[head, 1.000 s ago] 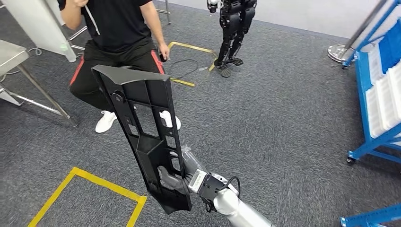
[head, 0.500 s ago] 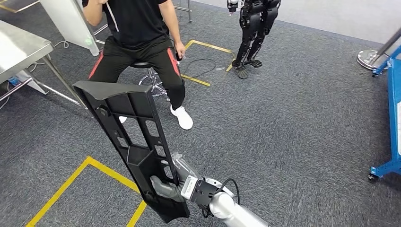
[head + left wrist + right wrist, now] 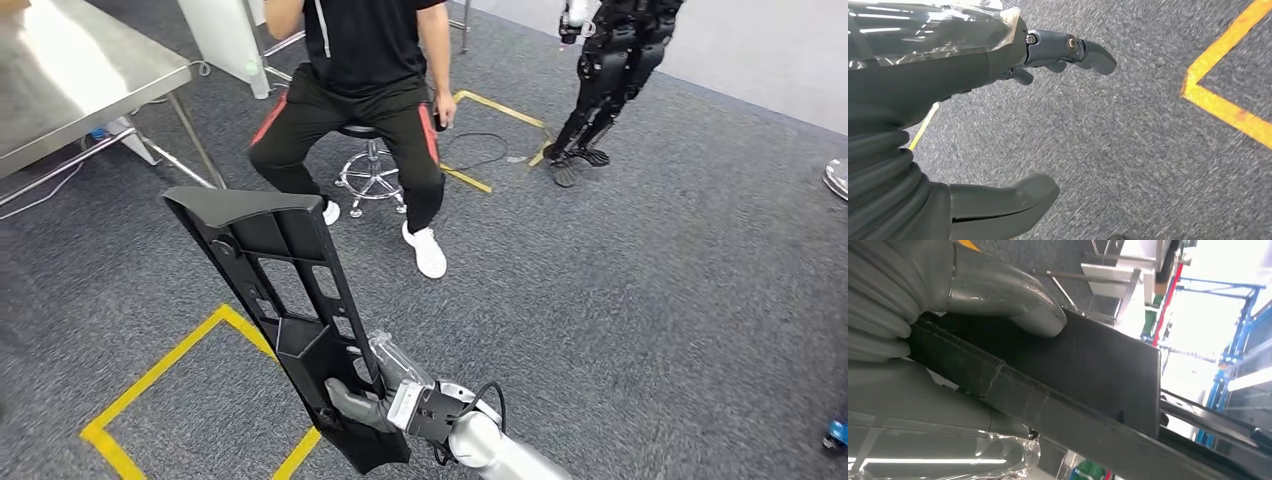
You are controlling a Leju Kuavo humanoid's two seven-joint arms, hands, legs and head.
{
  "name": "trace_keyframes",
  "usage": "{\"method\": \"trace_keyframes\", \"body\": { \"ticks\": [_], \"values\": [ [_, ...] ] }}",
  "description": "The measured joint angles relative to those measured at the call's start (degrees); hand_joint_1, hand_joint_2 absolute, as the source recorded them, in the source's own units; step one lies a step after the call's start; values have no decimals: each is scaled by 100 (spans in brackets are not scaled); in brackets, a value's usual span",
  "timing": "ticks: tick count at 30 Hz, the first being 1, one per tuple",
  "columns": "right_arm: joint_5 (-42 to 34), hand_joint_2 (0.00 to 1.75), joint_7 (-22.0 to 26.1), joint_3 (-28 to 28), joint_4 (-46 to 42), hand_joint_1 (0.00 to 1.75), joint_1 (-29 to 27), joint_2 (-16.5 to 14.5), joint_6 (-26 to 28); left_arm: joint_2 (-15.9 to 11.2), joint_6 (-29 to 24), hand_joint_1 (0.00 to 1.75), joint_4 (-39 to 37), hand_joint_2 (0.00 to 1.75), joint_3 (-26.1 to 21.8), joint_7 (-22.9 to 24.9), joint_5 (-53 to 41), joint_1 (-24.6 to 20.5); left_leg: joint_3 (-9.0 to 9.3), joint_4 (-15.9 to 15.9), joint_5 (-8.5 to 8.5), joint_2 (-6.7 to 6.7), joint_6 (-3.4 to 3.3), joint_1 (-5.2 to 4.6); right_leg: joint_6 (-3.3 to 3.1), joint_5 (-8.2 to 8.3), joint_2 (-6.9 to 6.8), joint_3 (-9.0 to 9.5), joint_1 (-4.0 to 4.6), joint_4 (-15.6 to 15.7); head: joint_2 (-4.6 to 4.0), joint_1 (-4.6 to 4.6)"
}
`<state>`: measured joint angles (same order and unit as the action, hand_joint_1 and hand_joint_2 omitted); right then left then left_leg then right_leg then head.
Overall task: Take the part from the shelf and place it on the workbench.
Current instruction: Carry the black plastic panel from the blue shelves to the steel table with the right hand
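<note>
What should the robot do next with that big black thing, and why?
Probably keep carrying it toward the steel workbench. The right hand grips the long black plastic frame part by its lower end, and the bench stands ahead on the left.

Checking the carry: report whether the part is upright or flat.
Upright, tilted: the right hand grips the part at its lower end, its top leaning left above the carpet.

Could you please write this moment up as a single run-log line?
phase: carrying | right robot hand: grips lower end of long black plastic part | left robot hand: holds nothing, over carpet | metal workbench: ahead-left, part not placed
</note>
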<state>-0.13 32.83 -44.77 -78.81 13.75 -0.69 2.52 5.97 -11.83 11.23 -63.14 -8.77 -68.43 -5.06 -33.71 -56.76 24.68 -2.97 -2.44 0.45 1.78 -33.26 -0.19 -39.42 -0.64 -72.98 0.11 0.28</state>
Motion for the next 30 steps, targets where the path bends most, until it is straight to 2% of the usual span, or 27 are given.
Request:
{"method": "trace_keyframes", "body": {
  "ticks": [2,3,4,5,7,9,11,12,13,14,15,16,18,19,20,22,23,24,26,28,29,30],
  "values": [
    [0,175,6,-8,3,175,-5,15,36,3,25,0,0,175,37,-18,-30,3,4,-20,10,-140,28,1,101,360,96,359,-35,822,0,1],
    [1,175,9,-13,3,175,-5,17,55,1,33,0,0,175,54,-30,-43,3,0,-40,26,-199,57,-7,107,507,152,527,-49,1194,0,2],
    [2,175,11,-18,3,175,-7,16,72,-3,34,0,0,175,67,-40,-57,5,-12,-56,39,-243,91,-16,84,594,197,637,-55,1426,0,1],
    [3,175,13,-23,3,175,-9,12,88,-9,34,0,0,175,75,-47,-76,12,-27,-67,46,-275,127,-20,42,627,217,677,-49,1510,0,-1],
    [7,175,12,-33,1,175,-12,-7,108,-28,33,0,1,175,81,-50,-102,34,-51,-70,48,-307,191,0,-50,653,158,696,-48,1517,0,-6],
    [15,175,9,-43,-3,175,-14,-40,120,-49,35,0,1,175,81,-50,-107,46,-134,-246,169,-129,249,14,-133,668,85,716,-71,1542,0,-16],
    [31,175,6,-52,-7,175,-23,-60,125,-58,42,0,0,175,84,-50,-106,39,-419,-843,503,140,300,22,-197,658,-11,733,-70,1554,0,-27],
    [40,175,5,-55,-8,175,-33,-61,126,-61,48,0,0,175,86,-50,-106,37,-618,-1233,680,207,323,34,-214,650,-65,735,-62,1553,0,-30],
    [50,175,3,-57,-8,175,-47,-59,126,-63,57,0,0,175,89,-50,-107,39,-790,-1552,788,238,341,47,-222,644,-123,736,-55,1552,0,-29],
    [58,175,2,-61,-8,175,-60,-58,126,-63,66,0,0,175,92,-50,-107,45,-880,-1698,793,256,354,57,-227,637,-180,738,-51,1551,0,-30],
    [63,175,0,-63,-8,175,-71,-58,126,-66,72,0,0,175,94,-50,-108,51,-851,-1614,688,275,361,67,-226,629,-233,743,-50,1550,0,-30],
    [67,175,-1,-66,-8,175,-77,-59,126,-70,77,0,0,175,97,-50,-108,56,-707,-1315,503,314,360,74,-217,618,-282,754,-51,1550,0,-30],
    [72,175,-3,-69,-17,175,-81,-60,125,-80,79,0,0,175,107,-52,-108,54,-286,-525,164,528,338,63,-174,587,-359,785,-24,1548,0,-29],
    [74,175,-5,-69,-25,175,-80,-58,121,-85,81,0,0,175,111,-57,-108,50,-149,-269,86,605,315,49,-147,571,-391,798,-3,1547,0,-20],
    [75,175,-13,-70,-33,175,-80,-60,113,-88,84,0,0,175,116,-65,-107,47,-90,-147,70,649,287,28,-117,556,-426,810,17,1547,0,-13],
    [75,175,-41,-71,-44,175,-73,-69,74,-99,90,0,0,175,122,-91,-100,48,-96,-120,83,548,217,-9,-52,538,-513,844,26,1569,0,1],
    [73,175,-62,-72,-47,175,-66,-81,43,-103,95,0,0,175,123,-105,-90,51,-78,-98,71,494,176,-7,-17,517,-508,850,19,1555,0,2],
    [71,175,-78,-74,-50,175,-53,-96,7,-108,101,0,0,175,124,-120,-78,50,-54,-72,53,439,129,2,-1,462,-438,832,14,1478,0,3],
    [66,175,-102,-80,-52,175,-25,-117,-63,-118,113,0,1,175,124,-134,-49,37,-18,-35,23,325,51,29,-31,203,-189,602,-2,952,0,17],
    [64,175,-111,-86,-45,175,-14,-111,-107,-131,126,0,2,175,124,-137,-23,26,-24,-36,23,191,21,19,-75,-104,-47,209,-7,164,0,28],
    [64,175,-115,-88,-40,175,-15,-105,-118,-134,132,0,2,175,124,-137,-13,28,-25,-38,24,117,20,13,-64,-165,-27,69,-7,-73,0,28],
    [64,175,-118,-90,-38,175,-15,-103,-126,-136,137,0,2,175,124,-137,-6,31,-22,-40,25,42,20,8,-32,-126,-13,34,-5,-90,0,28]
  ]
}}
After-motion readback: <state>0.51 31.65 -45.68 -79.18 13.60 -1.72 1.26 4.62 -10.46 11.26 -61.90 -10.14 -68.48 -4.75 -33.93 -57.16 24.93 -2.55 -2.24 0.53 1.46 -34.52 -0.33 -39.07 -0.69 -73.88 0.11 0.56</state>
